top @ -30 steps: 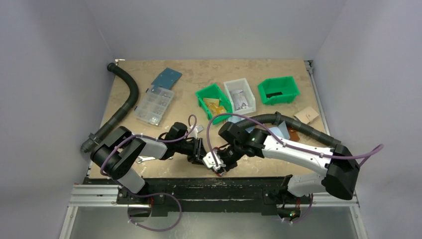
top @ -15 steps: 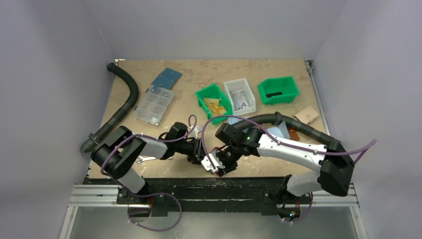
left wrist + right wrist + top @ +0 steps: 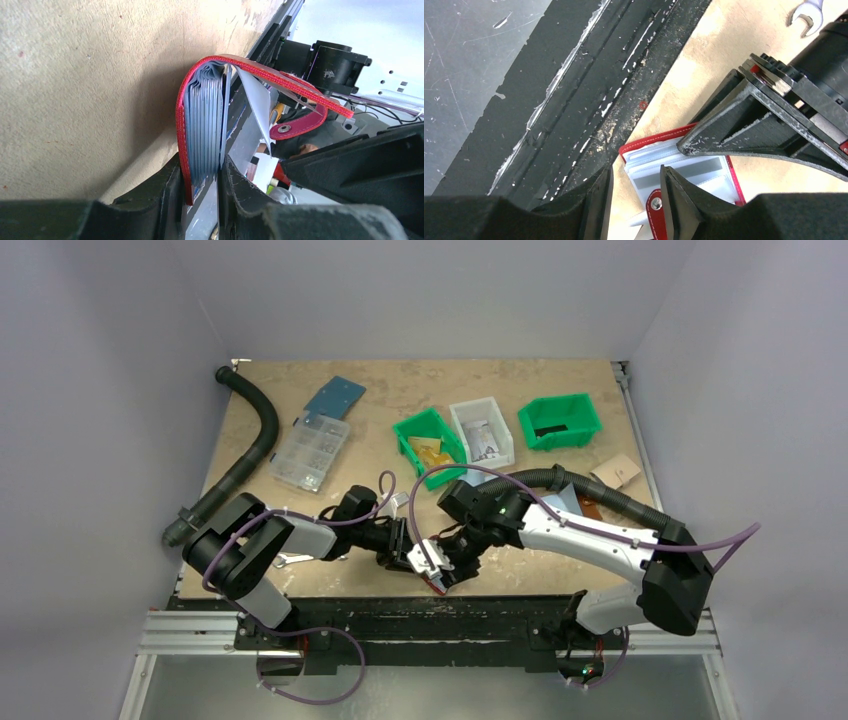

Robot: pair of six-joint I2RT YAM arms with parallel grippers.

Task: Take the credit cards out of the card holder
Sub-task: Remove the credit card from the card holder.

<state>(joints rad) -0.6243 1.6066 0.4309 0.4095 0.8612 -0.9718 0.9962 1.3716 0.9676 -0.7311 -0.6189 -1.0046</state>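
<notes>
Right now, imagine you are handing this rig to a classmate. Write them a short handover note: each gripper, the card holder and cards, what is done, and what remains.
Left gripper: shut on the card holder, clamping its pale blue-grey pockets by the near edge of the table.
Right gripper: at the holder's open side, beside the red snap strap. It is unclear whether it grips anything.
Cards: no credit card shows clear of the holder.
Done: holder gripped, cover spread open.
Left: draw every card out and set it on the table.
</notes>
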